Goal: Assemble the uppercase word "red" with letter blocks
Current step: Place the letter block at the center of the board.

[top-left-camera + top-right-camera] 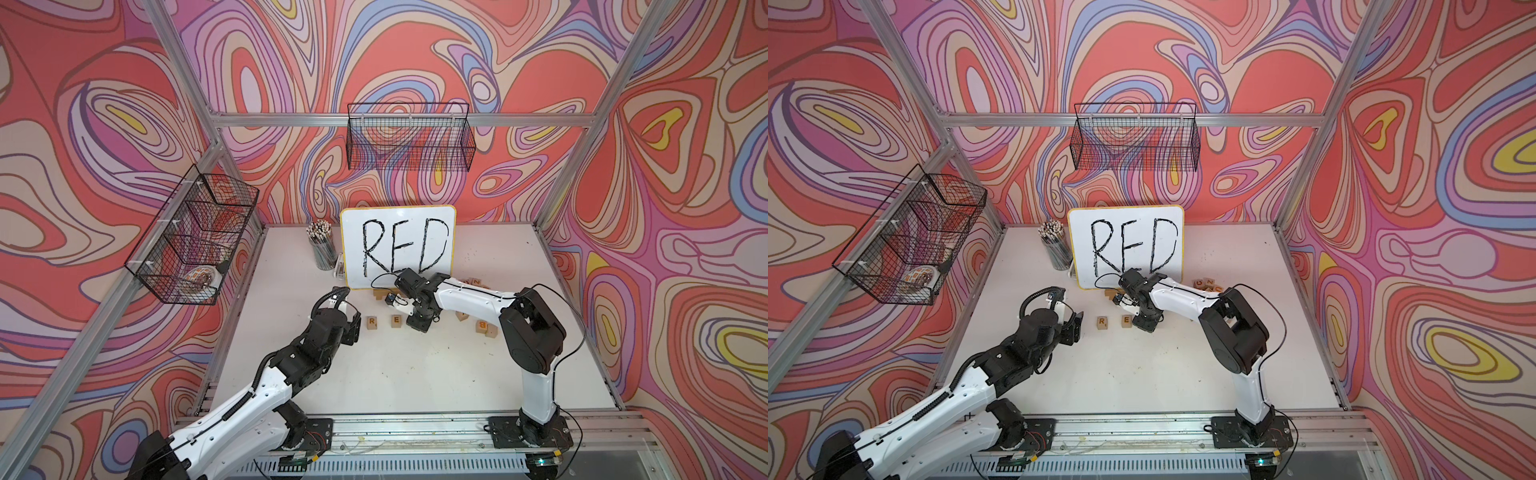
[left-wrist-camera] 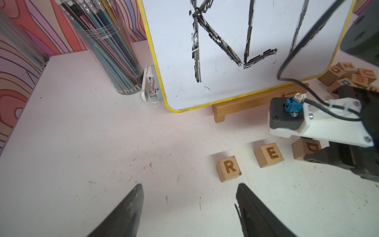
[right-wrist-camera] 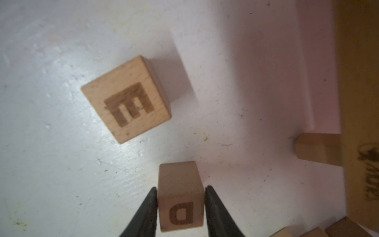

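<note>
In the left wrist view the D block (image 2: 305, 148) is half hidden under the right arm's camera mount (image 2: 320, 123); both top views lose it wholly beneath the right gripper (image 3: 180, 187). Whether the fingers (image 3: 146, 213) press it or stand just off (edges blur) cannot be told. The stand's logo (image 3: 369, 174) is blurred and cut off.

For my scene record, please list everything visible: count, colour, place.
R block: one, light wood, row's left end.
E block: one, light wood, beside R.
D block: one, light wood, after E.
other letter blocks: several, wood, right of whiteboard.
whiteboard: one, white, yellow rim, table's back.
pencil cup: one, clear, left of whiteboard.
stapler: one, white, beside cup.
wire baskets: two, black, on frame.
table: one, white.
left claw: one, black, open, near R block.
right claw: one, black, around D block.
</note>
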`<state>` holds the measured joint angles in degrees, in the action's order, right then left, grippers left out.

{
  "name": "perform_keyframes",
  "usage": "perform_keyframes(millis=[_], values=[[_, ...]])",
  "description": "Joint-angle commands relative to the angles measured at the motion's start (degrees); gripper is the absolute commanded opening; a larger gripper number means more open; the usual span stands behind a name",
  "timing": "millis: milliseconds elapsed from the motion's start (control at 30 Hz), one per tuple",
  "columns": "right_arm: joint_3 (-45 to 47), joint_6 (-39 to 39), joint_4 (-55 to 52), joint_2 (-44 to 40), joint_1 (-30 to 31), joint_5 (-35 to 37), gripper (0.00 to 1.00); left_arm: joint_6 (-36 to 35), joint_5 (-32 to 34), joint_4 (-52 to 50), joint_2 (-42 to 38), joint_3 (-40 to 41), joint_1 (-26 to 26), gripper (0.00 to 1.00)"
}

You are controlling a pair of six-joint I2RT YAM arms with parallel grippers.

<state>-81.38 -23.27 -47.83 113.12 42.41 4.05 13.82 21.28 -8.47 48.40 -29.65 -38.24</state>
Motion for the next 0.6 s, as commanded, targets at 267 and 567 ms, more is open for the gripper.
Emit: perform_keyframes(millis=[267, 567], values=[[1.50, 3.26, 2.24, -10.04, -0.14, -3.70, 0.41, -0.11, 0.90, -1.51, -1.80, -1.20, 0.31, 0.74], [0.36, 30.04, -2.12, -15.05, 0.03, 1.08, 0.37, -0.03, 0.78, -0.17, -1.82, -0.57, 0.28, 0.74]])
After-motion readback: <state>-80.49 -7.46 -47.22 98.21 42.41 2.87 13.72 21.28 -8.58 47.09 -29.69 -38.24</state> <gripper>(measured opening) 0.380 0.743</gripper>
